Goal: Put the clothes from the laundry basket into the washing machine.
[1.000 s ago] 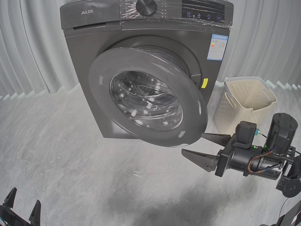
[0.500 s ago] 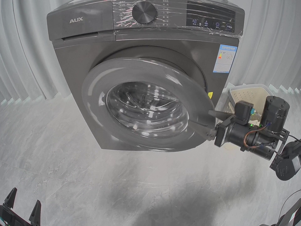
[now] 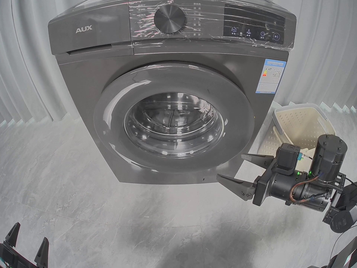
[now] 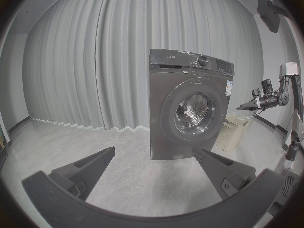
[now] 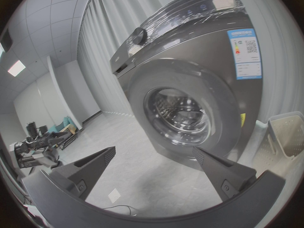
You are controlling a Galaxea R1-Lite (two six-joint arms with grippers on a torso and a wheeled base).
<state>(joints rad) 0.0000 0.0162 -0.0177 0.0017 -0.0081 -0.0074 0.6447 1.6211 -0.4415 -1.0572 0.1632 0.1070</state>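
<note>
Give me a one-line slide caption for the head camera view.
Washing machine with its door closed, cream laundry basket beside it, right gripper open and empty in front.

1. One washing machine (image 3: pixel 171 75).
2. One laundry basket (image 3: pixel 302 126), just beside the washing machine.
3. Two grippers: right gripper (image 3: pixel 231 166) near its front, left gripper (image 3: pixel 29 235) well apart.
4. One dial (image 3: pixel 170 18) on it; two stickers (image 5: pixel 246 53), I think.

Bright, even, soft light; glints on the door glass (image 3: pixel 174 124) of the washing machine (image 3: pixel 93 67); wrist views bulge, corners black.
</note>
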